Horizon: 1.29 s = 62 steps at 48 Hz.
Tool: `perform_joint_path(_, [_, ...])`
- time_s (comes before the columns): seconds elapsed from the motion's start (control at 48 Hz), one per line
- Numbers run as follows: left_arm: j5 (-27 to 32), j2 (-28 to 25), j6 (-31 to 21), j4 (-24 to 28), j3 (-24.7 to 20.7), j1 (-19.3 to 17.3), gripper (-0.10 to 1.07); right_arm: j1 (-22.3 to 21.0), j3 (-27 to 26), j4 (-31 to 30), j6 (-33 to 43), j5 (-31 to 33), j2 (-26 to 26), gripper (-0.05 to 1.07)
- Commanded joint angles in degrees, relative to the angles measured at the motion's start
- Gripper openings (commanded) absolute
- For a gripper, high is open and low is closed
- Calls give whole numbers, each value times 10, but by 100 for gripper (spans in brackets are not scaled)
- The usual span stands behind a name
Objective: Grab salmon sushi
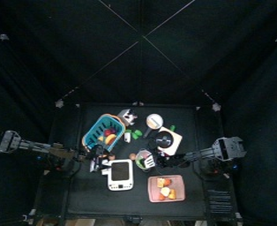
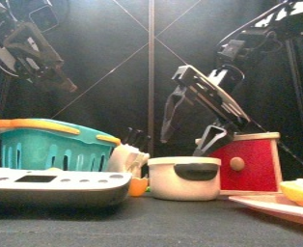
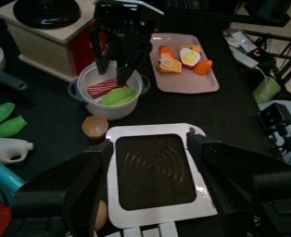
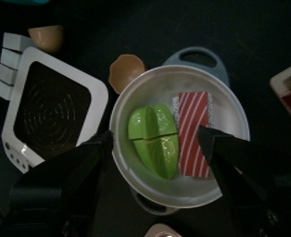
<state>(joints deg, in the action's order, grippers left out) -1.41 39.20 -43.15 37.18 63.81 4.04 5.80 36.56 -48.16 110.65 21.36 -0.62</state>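
The salmon sushi (image 4: pixel 196 135), a red-and-white striped piece, lies in a white pot (image 4: pixel 229 190) next to a green piece (image 4: pixel 155 140). It also shows in the left wrist view (image 3: pixel 106 86). My right gripper (image 4: pixel 160 165) is open and hangs straight above the pot, one jaw to each side of its contents, holding nothing. In the front view the right gripper (image 2: pixel 201 143) is just above the pot (image 2: pixel 182 179). My left gripper (image 3: pixel 155 171) is open and empty over a white cooktop (image 3: pixel 148 167), a little apart from the pot.
A pink tray (image 3: pixel 208 76) with orange food lies in front of the pot. A red box (image 2: pixel 248 164) stands beside the pot. A teal basket (image 2: pixel 48 145) is at the left. A brown egg (image 3: pixel 96 127) lies between the cooktop and the pot.
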Motion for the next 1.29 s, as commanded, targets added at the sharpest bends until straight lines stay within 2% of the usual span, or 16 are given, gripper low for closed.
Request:
perform_joint_path(0.0, [-4,-1,1,0,-9,1,97,1,-10,5,-2,9,24,101])
perform_joint_path(0.396, [-4,0,2,2,-7,-1,97,4,-46,58,-4,93,19,101])
perform_joint_path(0.812, [-4,0,2,2,-4,-2,97,-2,-81,166,-97,112,-31,101])
perform_joint_path(1.271, [-4,0,2,2,-2,-3,97,-29,-104,185,-111,138,-68,101])
